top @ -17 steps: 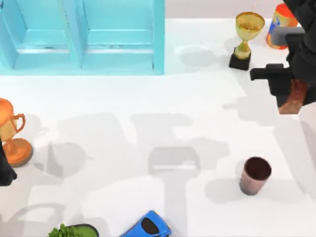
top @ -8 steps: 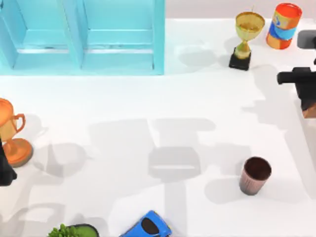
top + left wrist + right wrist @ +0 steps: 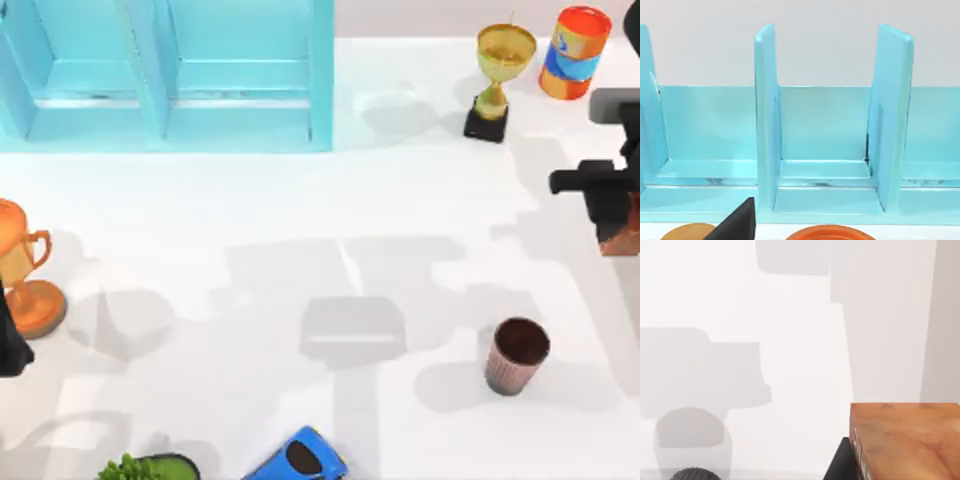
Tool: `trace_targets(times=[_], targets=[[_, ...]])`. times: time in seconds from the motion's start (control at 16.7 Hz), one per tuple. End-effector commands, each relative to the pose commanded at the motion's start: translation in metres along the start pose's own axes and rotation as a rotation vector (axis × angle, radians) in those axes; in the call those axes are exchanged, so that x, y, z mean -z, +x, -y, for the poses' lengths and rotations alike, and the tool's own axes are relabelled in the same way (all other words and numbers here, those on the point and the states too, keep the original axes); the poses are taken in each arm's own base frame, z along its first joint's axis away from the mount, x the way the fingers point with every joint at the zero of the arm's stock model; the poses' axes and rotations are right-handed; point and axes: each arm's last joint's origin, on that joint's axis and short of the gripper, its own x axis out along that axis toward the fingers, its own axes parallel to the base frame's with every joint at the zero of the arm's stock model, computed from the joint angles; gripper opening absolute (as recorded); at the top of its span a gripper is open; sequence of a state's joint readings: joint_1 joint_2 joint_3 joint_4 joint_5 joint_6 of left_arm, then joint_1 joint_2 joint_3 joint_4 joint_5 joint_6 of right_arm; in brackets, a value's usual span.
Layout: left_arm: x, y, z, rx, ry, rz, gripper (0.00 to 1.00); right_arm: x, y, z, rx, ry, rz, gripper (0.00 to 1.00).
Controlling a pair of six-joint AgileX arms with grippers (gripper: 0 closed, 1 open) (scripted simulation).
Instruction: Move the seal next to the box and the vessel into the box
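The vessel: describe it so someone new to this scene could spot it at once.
Start at the blue box along the table's far edge, then go to the near right of the table. There the vessel stands alone and upright: a small, handleless ribbed pinkish-brown cup with a dark inside, unlike the gold trophy and the orange-and-blue can.

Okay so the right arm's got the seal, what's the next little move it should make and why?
Probably carry it across the table toward the blue box and set it down just beside its outer wall. The right gripper sits at the table's right edge, shut on the seal, far from the box. The vessel stands untouched on the table, so it likely comes after. The left gripper is parked at the left edge.
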State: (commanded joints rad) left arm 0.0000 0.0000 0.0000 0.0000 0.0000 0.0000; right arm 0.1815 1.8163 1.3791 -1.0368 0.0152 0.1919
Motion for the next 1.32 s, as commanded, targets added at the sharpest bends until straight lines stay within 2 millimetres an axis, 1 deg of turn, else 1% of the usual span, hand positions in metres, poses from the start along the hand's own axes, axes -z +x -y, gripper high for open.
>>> trace_targets(times=[0.42, 0.66, 1.32], targets=[[0.0, 0.0, 0.0, 0.0, 0.0, 0.0, 1.0, 0.002, 0.029, 0.001, -0.002, 0.0, 0.002, 0.0], [0.0, 0.0, 0.0, 0.0, 0.0, 0.0, 1.0, 0.002, 0.029, 0.001, -0.002, 0.0, 0.002, 0.0], [0.0, 0.0, 0.0, 0.0, 0.0, 0.0, 1.0, 0.002, 0.029, 0.001, -0.002, 0.0, 0.002, 0.83]])
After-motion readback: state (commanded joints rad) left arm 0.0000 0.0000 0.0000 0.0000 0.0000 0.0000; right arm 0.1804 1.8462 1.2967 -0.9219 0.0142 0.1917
